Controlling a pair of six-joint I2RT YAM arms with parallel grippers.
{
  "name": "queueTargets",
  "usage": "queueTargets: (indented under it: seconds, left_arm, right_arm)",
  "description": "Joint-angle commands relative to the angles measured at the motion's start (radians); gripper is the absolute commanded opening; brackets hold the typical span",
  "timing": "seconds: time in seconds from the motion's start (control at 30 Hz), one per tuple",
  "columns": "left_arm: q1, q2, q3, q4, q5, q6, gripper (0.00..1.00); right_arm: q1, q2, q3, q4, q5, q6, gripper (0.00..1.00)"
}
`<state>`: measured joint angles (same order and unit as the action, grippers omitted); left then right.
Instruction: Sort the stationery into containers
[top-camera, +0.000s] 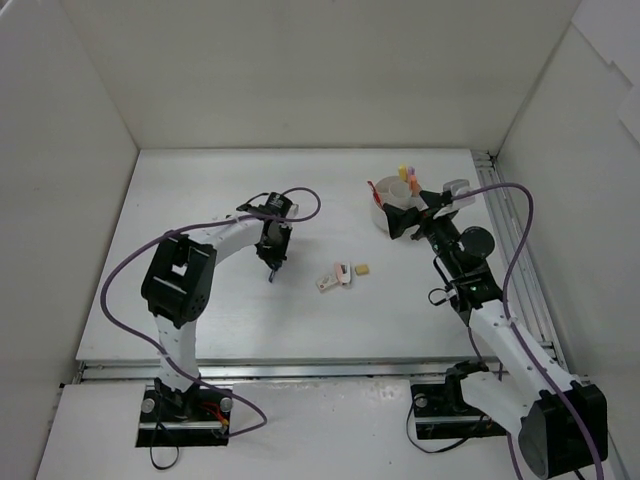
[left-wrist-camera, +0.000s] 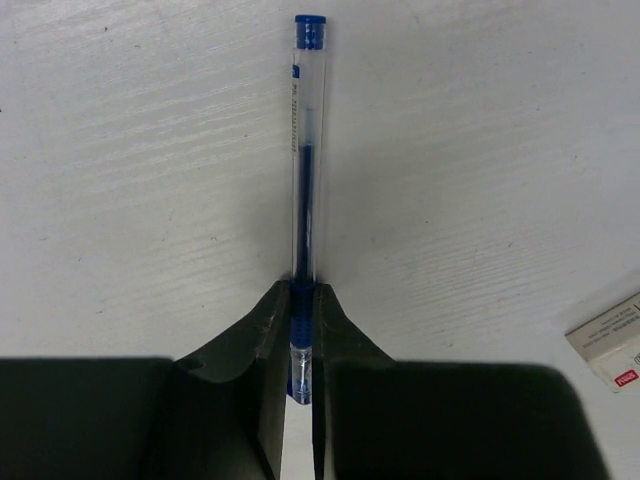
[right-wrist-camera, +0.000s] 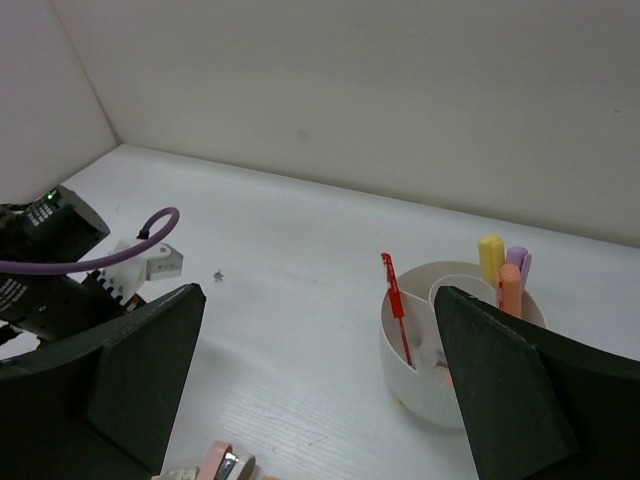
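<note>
My left hand (left-wrist-camera: 302, 305) clamps tight on the blue pen (left-wrist-camera: 305, 150) at its grip end, pen lying on the worktop (left-wrist-camera: 120, 200); I should lift straight, hold level, swing right toward the white dish (top-camera: 379, 212)

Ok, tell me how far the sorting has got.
Done: a red pen and yellow, orange and purple markers stand in the white container. In hand: the left gripper is shut on a blue pen. Left: a small stapler, a little white box and a yellow block on the table between the arms. The right gripper hangs open by the container.
</note>
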<state>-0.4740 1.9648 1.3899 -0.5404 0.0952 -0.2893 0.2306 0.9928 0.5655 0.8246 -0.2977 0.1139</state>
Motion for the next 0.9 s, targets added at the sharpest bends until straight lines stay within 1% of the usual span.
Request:
queueTargets:
  seconds: [0.0, 0.03, 0.07, 0.1, 0.17, 0.23, 0.27, 0.3, 0.33, 0.37, 0.4, 0.47, 0.5, 0.57, 0.6, 0.63, 0.67, 0.73, 0.87]
  left_arm:
    - [-0.012, -0.018, 0.041, -0.02, 0.021, -0.007, 0.0]
    - [-0.012, -0.027, 0.035, -0.018, 0.032, -0.022, 0.0]
    - [-0.012, -0.041, 0.032, -0.018, 0.053, -0.031, 0.0]
    - [-0.012, -0.072, 0.023, -0.02, 0.066, -0.045, 0.0]
    - [-0.012, -0.113, 0.011, -0.013, 0.11, -0.089, 0.0]
    - [-0.012, -0.193, -0.011, -0.007, 0.152, -0.129, 0.0]
    - [-0.012, -0.216, -0.021, -0.001, 0.232, -0.149, 0.0]
    - [-0.012, -0.272, -0.046, 0.026, 0.286, -0.148, 0.0]
    - [-0.012, -0.303, -0.061, 0.043, 0.328, -0.145, 0.0]
    - [-0.012, -0.328, -0.078, 0.06, 0.393, -0.143, 0.0]
    - [-0.012, -0.374, -0.101, 0.078, 0.429, -0.13, 0.0]
    - [-0.023, -0.408, -0.112, 0.047, 0.449, -0.123, 0.0]
    - [-0.034, -0.431, -0.123, 0.027, 0.431, -0.122, 0.0]
    - [-0.034, -0.457, -0.129, -0.031, 0.439, -0.125, 0.0]
    - [-0.043, -0.468, -0.149, -0.038, 0.463, -0.129, 0.0]
    - [-0.043, -0.481, -0.164, -0.041, 0.532, -0.131, 0.0]
    - [-0.043, -0.5, -0.187, -0.052, 0.564, -0.132, 0.0]
    - [-0.052, -0.518, -0.203, -0.078, 0.612, -0.157, 0.0]
    - [-0.061, -0.54, -0.213, -0.136, 0.644, -0.192, 0.0]
  right_arm:
    - [0.025, -0.086, 0.023, -0.126, -0.026, -0.063, 0.98]
    - [0.059, -0.111, 0.031, -0.177, -0.018, -0.094, 0.98]
    - [0.079, -0.118, 0.051, -0.274, -0.012, -0.138, 0.98]
    - [0.094, -0.123, 0.06, -0.316, -0.009, -0.185, 0.98]
    - [0.144, -0.117, 0.07, -0.376, -0.018, -0.241, 0.98]
    - [0.197, -0.105, 0.059, -0.386, -0.063, -0.334, 0.98]
    - [0.219, -0.1, 0.053, -0.401, -0.086, -0.365, 0.98]
    - [0.24, -0.095, 0.051, -0.412, -0.134, -0.438, 0.98]
    - [0.286, -0.089, 0.048, -0.426, -0.152, -0.483, 0.98]
    - [0.305, -0.085, 0.05, -0.465, -0.165, -0.52, 0.98]
    - [0.353, -0.074, 0.053, -0.493, -0.188, -0.599, 0.98]
    - [0.395, -0.06, 0.082, -0.582, -0.196, -0.704, 0.98]
    - [0.435, -0.042, 0.105, -0.622, -0.192, -0.724, 0.98]
    - [0.464, -0.02, 0.114, -0.646, -0.19, -0.787, 0.98]
    - [0.502, -0.004, 0.122, -0.656, -0.163, -0.798, 0.98]
    - [0.516, 0.006, 0.129, -0.666, -0.149, -0.806, 0.98]
    - [0.55, 0.012, 0.128, -0.662, -0.126, -0.821, 0.98]
    - [0.576, 0.032, 0.126, -0.63, -0.103, -0.826, 0.98]
    - [0.633, 0.046, 0.122, -0.59, -0.051, -0.849, 0.98]
